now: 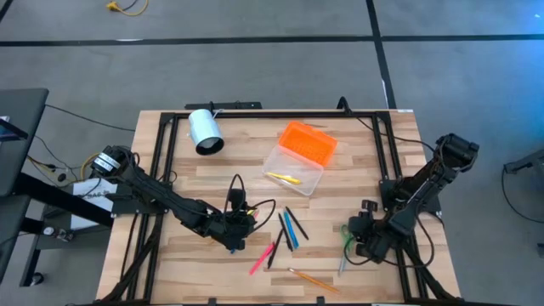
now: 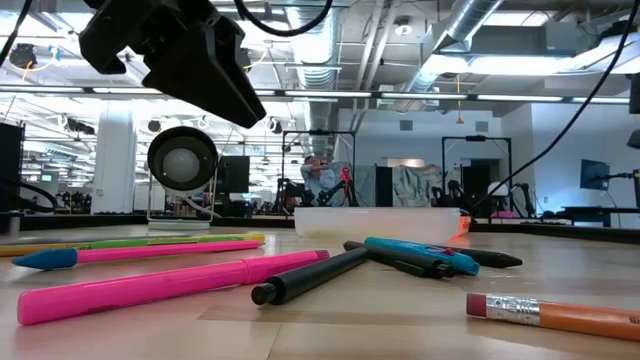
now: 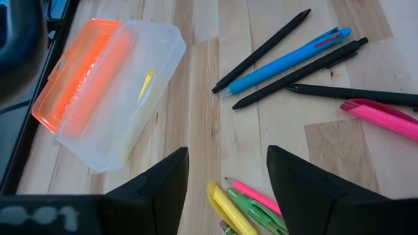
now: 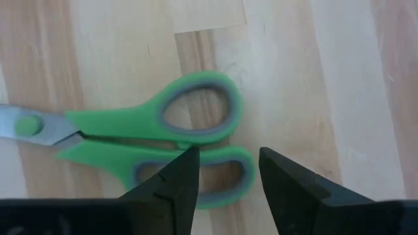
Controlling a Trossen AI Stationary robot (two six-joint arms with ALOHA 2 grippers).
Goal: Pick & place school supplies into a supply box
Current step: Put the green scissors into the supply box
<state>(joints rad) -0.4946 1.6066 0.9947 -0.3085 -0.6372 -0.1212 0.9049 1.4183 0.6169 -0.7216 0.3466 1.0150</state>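
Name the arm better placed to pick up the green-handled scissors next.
The right. Its open gripper hangs directly over the green-handled scissors, fingers either side of a handle loop. The left gripper, also open, is across the table over a few pens, near the clear pencil case.

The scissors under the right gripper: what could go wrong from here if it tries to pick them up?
1. The scissors lie flat on the table, so the open right gripper, above the handles, may scrape the wood or slip off.
2. Gripped by a handle loop only, they could swing or fall open.
3. The left gripper, open above a pen cluster, might pinch several pens at once.
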